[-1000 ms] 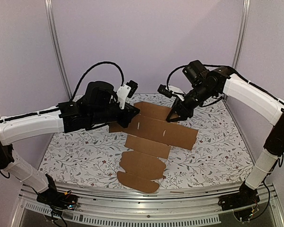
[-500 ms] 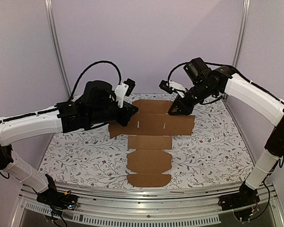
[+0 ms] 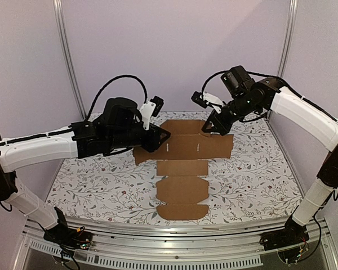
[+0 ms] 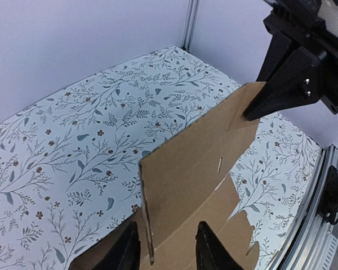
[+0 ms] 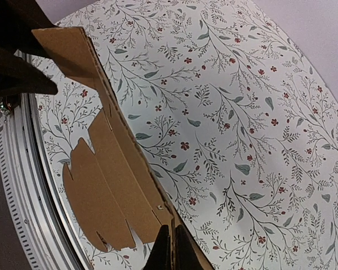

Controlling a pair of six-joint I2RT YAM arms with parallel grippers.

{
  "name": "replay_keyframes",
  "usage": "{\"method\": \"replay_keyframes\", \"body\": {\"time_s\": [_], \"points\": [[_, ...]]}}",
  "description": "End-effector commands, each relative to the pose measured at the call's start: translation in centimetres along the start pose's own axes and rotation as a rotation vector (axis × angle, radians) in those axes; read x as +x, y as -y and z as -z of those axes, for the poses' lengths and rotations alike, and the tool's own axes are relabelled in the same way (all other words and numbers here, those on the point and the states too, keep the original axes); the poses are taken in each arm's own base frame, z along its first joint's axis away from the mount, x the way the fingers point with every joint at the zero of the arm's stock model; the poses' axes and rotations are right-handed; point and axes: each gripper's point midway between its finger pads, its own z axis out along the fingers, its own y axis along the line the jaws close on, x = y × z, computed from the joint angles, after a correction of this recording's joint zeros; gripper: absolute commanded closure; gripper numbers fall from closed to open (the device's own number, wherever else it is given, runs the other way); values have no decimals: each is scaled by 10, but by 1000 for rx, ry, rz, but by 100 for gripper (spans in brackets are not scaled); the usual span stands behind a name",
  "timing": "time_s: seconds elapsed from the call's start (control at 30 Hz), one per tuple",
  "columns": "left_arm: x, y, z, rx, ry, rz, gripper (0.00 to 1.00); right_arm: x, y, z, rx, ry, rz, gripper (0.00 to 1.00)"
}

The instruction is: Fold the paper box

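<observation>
The paper box (image 3: 183, 169) is a flat brown die-cut sheet on the floral tablecloth, its flaps reaching toward the near edge. Its rear panel (image 4: 197, 163) stands tilted up off the cloth. My left gripper (image 3: 162, 136) is at that panel's left end. In the left wrist view the left gripper (image 4: 168, 247) is open, and the panel's edge stands between the fingers (image 4: 129, 247) nearer the left one. My right gripper (image 3: 208, 129) is at the panel's right end. In the right wrist view the right gripper (image 5: 172, 250) is shut on the cardboard edge of the paper box (image 5: 101, 185).
A floral cloth (image 3: 90, 180) covers the table. An aluminium rail (image 3: 174, 233) runs along the near edge. Metal posts (image 3: 67, 56) stand at the back corners before pale walls. The right gripper's black body (image 4: 293, 73) fills the left wrist view's top right.
The sheet has swung square to the near edge and slid a little right. My right gripper closed on the rear panel. My left jaws have parted.
</observation>
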Motion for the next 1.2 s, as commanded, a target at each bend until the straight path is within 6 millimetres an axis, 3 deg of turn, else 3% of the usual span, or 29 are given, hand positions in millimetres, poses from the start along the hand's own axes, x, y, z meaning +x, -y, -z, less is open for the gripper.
{"method": "replay_keyframes", "body": {"time_s": [0.0,0.13,0.23,0.3,0.4,0.53,0.63,0.83,1.07,1.17], "points": [[-3,30,7,96,-37,-7,51,-17,6,13,55,45,91,100],[-38,22,51,66,33,-25,26,-15,9,14,74,33,209,100],[-65,12,82,40,101,-43,17,-14,-4,17,14,48,296,100],[-76,9,90,51,87,-59,17,-15,-18,22,-49,71,349,100],[-74,11,83,90,-8,-95,18,-28,-34,38,-119,126,421,100],[-73,15,65,109,-102,-152,20,-56,-44,57,-139,191,466,100],[-74,24,55,156,-138,-192,23,-68,-47,56,-143,189,486,100],[-85,25,46,145,-159,-218,37,-71,-58,50,-170,179,495,100],[-87,26,46,146,-172,-219,54,-73,-55,52,-140,174,451,100],[-84,26,43,141,-199,-221,66,-75,-56,55,-143,184,432,100]]}}
